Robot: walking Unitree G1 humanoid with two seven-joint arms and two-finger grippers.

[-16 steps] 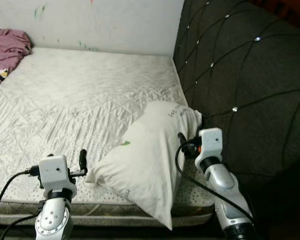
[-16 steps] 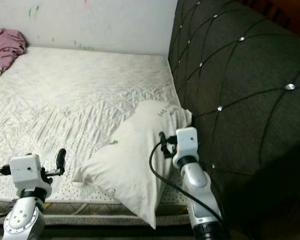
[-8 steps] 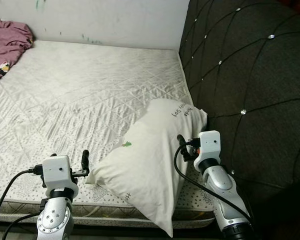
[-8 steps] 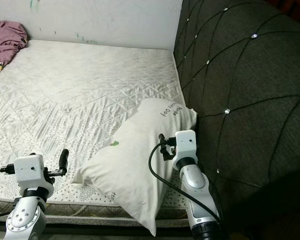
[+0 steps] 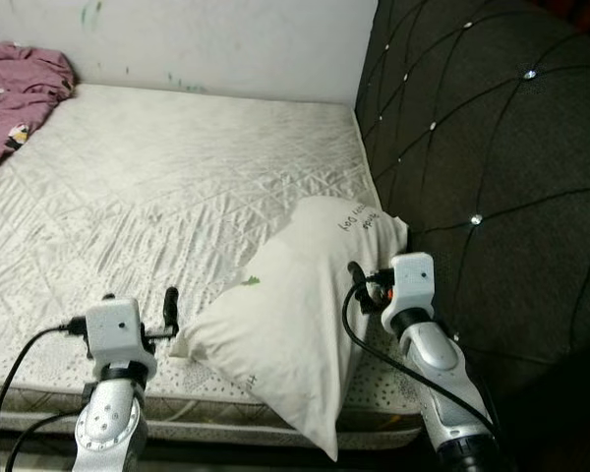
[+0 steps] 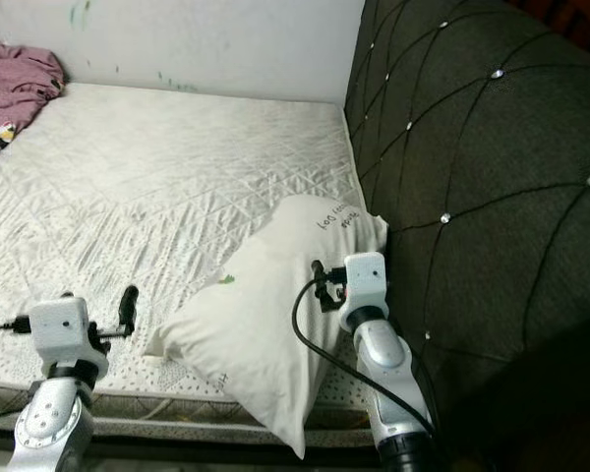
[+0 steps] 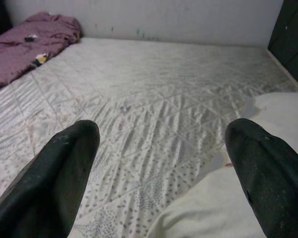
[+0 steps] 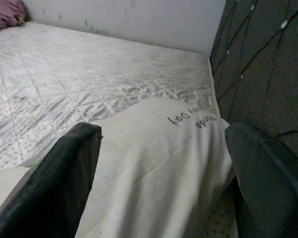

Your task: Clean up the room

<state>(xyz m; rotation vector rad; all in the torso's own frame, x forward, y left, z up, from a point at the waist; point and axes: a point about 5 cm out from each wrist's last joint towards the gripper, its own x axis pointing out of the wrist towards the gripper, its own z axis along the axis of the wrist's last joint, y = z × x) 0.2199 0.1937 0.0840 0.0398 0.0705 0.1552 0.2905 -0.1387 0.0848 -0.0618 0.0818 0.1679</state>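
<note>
While both arms sit low at the frame bottom, the step in hand looks like lining up on the white rectangular fabric pillow [image 5: 290, 324] with small dark lettering, lying lower centre on the bare white quilted mattress [image 5: 157, 187], its far corner against the dark tufted padded headboard [image 5: 492, 147] on the right.

Right tool [image 5: 357, 282]: at the pillow's right edge, centre-right of frame. Wrist view shows its fingers [image 8: 59, 183] spread wide with the pillow between them, not pinching yet.

Left tool [image 5: 168, 307]: lower left, just beside the pillow's near-left corner. Fingers [image 7: 54, 173] also spread, holding nothing.

Next move, my guess: close the right tool on the pillow edge, bring the left onto the corner, then lift and set it square against the headboard. Soft fabric will sag and slip, so a deep bite is needed.

Crumpled pink cloth [image 5: 20, 88] sits upper left on the mattress, probably next to tidy.

Containers: none visible, so nothing to report there.
</note>
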